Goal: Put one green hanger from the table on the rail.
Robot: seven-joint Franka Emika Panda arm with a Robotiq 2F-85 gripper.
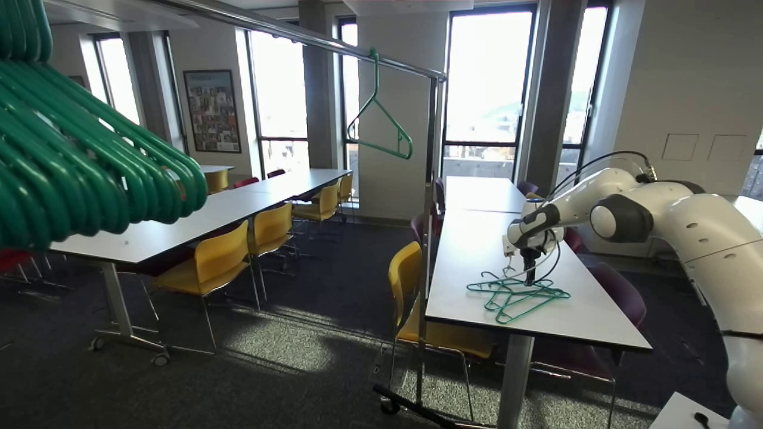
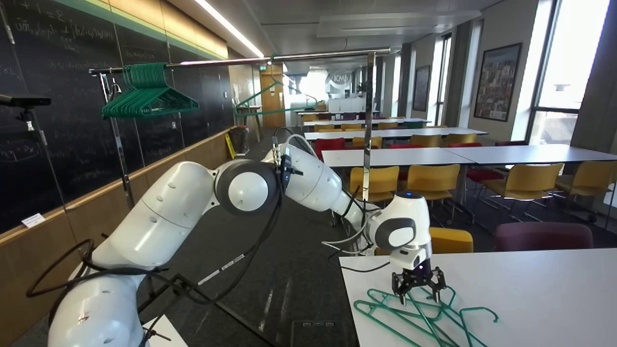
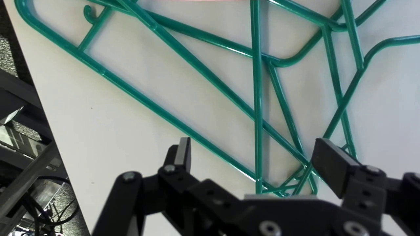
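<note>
Several thin green hangers (image 1: 498, 317) lie overlapped in a loose pile on the white table (image 1: 459, 256). The pile also shows in an exterior view (image 2: 422, 313). My gripper (image 2: 421, 300) points down over the pile, its fingertips close to the hangers. In the wrist view the gripper (image 3: 253, 144) is open, with a near-vertical bar of a green hanger (image 3: 257, 98) and other crossing bars between its fingers. Nothing is gripped. Whether the fingertips touch a hanger I cannot tell. The grey metal rail (image 1: 286, 30) tops the tall rack and also shows in an exterior view (image 2: 332, 56).
A lone green hanger (image 1: 376, 77) hangs on the rail near its end post (image 1: 430, 179). A thick bundle of green hangers (image 2: 149, 96) hangs towards the other end. A yellow chair (image 1: 407, 274) stands beside the table and the rack post.
</note>
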